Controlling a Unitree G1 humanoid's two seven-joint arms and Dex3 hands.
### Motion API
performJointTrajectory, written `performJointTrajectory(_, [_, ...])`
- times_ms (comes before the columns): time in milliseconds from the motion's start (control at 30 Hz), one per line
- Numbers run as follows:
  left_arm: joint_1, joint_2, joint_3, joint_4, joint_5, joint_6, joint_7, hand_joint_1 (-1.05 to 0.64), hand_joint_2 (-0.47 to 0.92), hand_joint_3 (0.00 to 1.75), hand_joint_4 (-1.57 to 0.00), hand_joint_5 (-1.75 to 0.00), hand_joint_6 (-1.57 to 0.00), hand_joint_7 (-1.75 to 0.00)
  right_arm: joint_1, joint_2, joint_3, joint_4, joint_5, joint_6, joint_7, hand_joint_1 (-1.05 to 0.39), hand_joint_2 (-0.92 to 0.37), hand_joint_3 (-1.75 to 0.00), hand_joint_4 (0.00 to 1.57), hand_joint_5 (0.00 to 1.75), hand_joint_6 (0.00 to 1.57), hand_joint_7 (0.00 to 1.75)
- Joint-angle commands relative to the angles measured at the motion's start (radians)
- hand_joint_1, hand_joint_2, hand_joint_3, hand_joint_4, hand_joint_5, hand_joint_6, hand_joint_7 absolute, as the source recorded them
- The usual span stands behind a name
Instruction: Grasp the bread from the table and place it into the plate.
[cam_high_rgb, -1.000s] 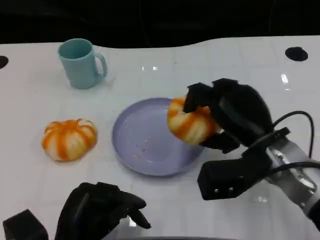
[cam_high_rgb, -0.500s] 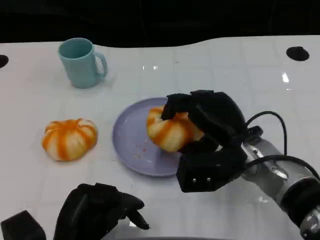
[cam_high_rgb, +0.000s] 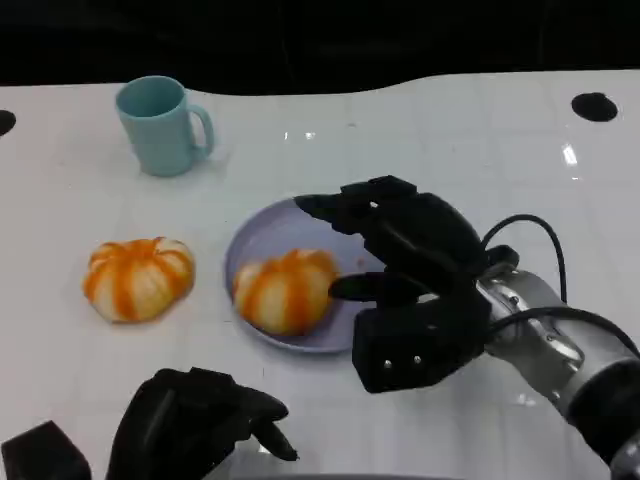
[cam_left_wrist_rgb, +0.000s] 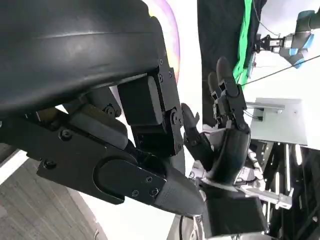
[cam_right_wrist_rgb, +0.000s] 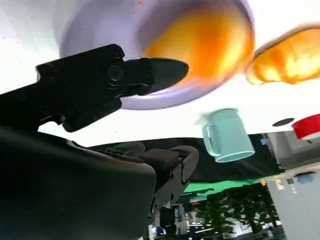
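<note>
Head view is showing 1 bread (cam_high_rgb: 285, 290) lying in the purple plate (cam_high_rgb: 262, 238), on its left and near part, close to the rim. It is lying there free, because nothing is gripping it. The right hand (cam_high_rgb: 395, 245) is hanging over the right half of the plate with its fingers spread apart and holding nothing; the fingers (cam_high_rgb: 330, 208) are pointing left, above and just beside the bread, not touching it as far as I can tell. I am judging that the hand is open like this because the bread is already released, so the placing step looks done for this piece.

The left hand (cam_high_rgb: 200, 420) is hovering above the near edge of the white table (cam_high_rgb: 450, 130), its fingers curled inward with nothing inside, probably because it is not needed for this task.

Another bread (cam_high_rgb: 138, 277), striped the same way, is sitting on the table to the left of the plate, well apart from both hands. The teal mug (cam_high_rgb: 162, 126) is standing upright farther back. The right wrist view is showing the bread in the plate (cam_right_wrist_rgb: 200, 45), blurred, beyond a finger.
</note>
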Motion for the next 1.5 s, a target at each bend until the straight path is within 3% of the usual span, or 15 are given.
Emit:
performJointTrajectory(33, [0.001,0.014,0.012,0.005,-0.006,-0.006,-0.009,-0.95,0.9,0.0,-1.19,-0.95,-1.54,0.0,0.078,-0.06,-0.032,-0.123,0.037,-0.007,0.046,-0.71,-0.92,-0.32,0.0,0.38,0.22,0.01])
performJointTrajectory(233, [-0.005,0.015,0.015,0.016,-0.005,-0.011,-0.01,-0.96,0.9,0.0,-1.19,-0.95,-1.54,0.0,0.184,-0.119,-0.084,-0.279,0.113,-0.043,0.119,-0.68,-0.92,-0.29,0.0,0.51,0.25,0.02])
performJointTrajectory(433, [-0.011,0.013,0.019,0.022,-0.006,-0.013,-0.012,-0.95,0.91,0.0,-1.2,-0.95,-1.55,0.0,0.317,-0.167,-0.147,-0.417,0.233,-0.14,0.161,-0.65,-0.92,-0.29,0.06,0.59,0.3,0.05])
performJointTrajectory(800, [-0.022,0.014,0.028,0.035,-0.008,-0.01,-0.02,-0.95,0.91,0.0,-1.2,-0.95,-1.55,0.0,0.517,-0.149,-0.254,-0.407,0.541,-0.406,0.235,-0.43,-0.92,-0.24,0.46,0.87,0.68,0.25])
performJointTrajectory(933, [-0.023,0.014,0.029,0.035,-0.01,-0.006,-0.019,-0.96,0.9,0.0,-1.21,-0.95,-1.55,-0.01,0.584,-0.118,-0.283,-0.419,0.68,-0.424,0.286,-0.34,-0.92,-0.28,0.56,1.07,0.79,0.37])
performJointTrajectory(1067, [-0.022,0.014,0.027,0.031,-0.007,-0.004,-0.015,-0.95,0.9,0.0,-1.21,-0.94,-1.55,-0.01,0.635,-0.108,-0.313,-0.431,0.76,-0.432,0.343,-0.25,-0.84,-0.48,0.67,1.22,0.79,0.74])
performJointTrajectory(1133, [-0.021,0.014,0.026,0.03,-0.003,-0.005,-0.011,-0.95,0.9,0.0,-1.21,-0.94,-1.55,-0.01,0.657,-0.115,-0.327,-0.437,0.777,-0.438,0.369,-0.15,-0.65,-0.82,0.71,1.28,0.79,0.93])
performJointTrajectory(1267, [-0.024,0.014,0.028,0.031,-0.007,-0.003,-0.015,-0.95,0.9,0.0,-1.2,-0.94,-1.55,0.0,0.698,-0.118,-0.363,-0.458,0.765,-0.457,0.384,-0.07,-0.45,-1.21,0.84,1.37,0.88,1.08])
performJointTrajectory(1500, [-0.024,0.016,0.033,0.042,-0.006,-0.017,-0.019,-0.95,0.9,0.0,-1.21,-0.95,-1.55,0.0,0.756,-0.106,-0.403,-0.496,0.767,-0.433,0.395,-0.09,-0.45,-1.27,0.85,1.63,0.87,1.25])
